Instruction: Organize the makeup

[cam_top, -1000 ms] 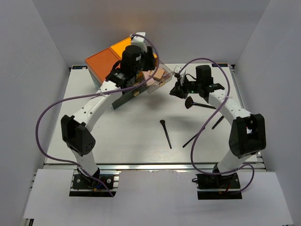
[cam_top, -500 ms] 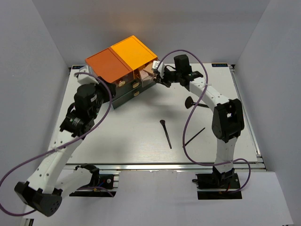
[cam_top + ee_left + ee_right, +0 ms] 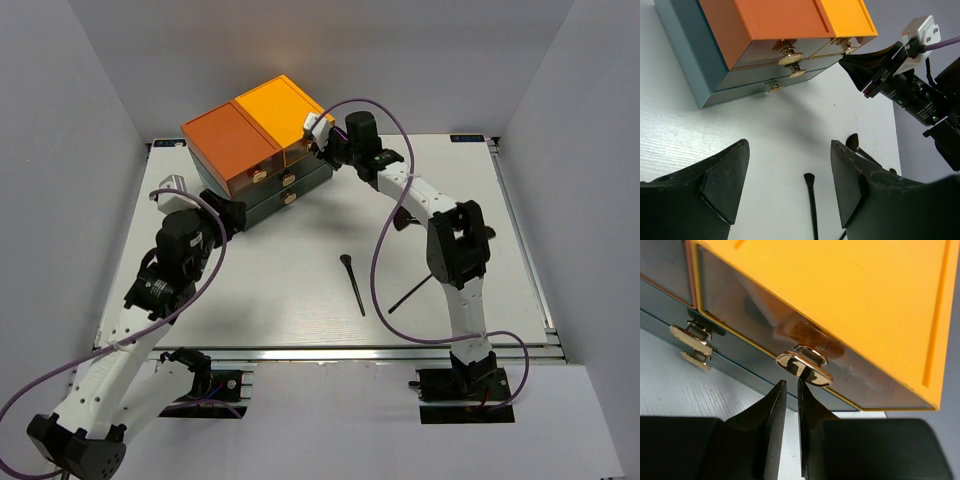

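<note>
The drawer box (image 3: 262, 130) was seen with every drawer shut. Most of the makeup was therefore judged to be stowed, though little could be seen inside. Four pieces lay on the table (image 3: 270, 290) in front of the box: a short brush (image 3: 352, 285), a thin brush (image 3: 412, 293) further to the right, a wide-headed brush (image 3: 402, 217) half hidden behind the right arm (image 3: 455, 250), and another dark brush showing beyond that arm. The right gripper (image 3: 791, 385) was held just under the upper right drawer's knob (image 3: 804, 369), its jaws barely parted and nothing grasped. The left gripper (image 3: 790, 146) was poised well apart from the box front, its jaws spread and empty.
</note>
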Motion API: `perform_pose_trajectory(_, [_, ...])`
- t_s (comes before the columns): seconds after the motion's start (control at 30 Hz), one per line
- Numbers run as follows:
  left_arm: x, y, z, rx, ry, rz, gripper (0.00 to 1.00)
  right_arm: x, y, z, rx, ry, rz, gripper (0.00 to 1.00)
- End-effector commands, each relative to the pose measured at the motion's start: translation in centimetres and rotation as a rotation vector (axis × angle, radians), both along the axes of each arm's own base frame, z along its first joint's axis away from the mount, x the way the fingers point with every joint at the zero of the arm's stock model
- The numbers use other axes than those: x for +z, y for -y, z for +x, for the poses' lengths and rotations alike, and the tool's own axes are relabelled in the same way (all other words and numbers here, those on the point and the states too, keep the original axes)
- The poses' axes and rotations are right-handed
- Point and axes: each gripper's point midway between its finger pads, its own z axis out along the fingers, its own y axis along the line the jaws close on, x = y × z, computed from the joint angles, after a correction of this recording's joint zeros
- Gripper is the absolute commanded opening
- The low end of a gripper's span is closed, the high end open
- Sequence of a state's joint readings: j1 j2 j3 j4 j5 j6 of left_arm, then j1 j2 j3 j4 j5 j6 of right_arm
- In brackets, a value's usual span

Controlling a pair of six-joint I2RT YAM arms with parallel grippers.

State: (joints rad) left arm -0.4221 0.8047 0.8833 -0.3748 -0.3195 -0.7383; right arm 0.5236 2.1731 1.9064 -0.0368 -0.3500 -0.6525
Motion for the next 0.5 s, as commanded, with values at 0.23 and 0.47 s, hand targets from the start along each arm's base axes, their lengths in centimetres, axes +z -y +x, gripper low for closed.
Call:
perform_pose_trajectory(0.23, [-0.8, -0.7, -1.7, 0.032, 0.026, -0.108, 0.77, 0.9, -0.3, -7.2, 0.053, -0.181, 0.217, 0.37])
perform_pose_trajectory(0.47, [-1.5, -1.0, -2.5, 0.048, 0.016, -0.153, 0.78, -1.2, -3.5, -8.3, -0.11, -0.43, 0.408, 0.72])
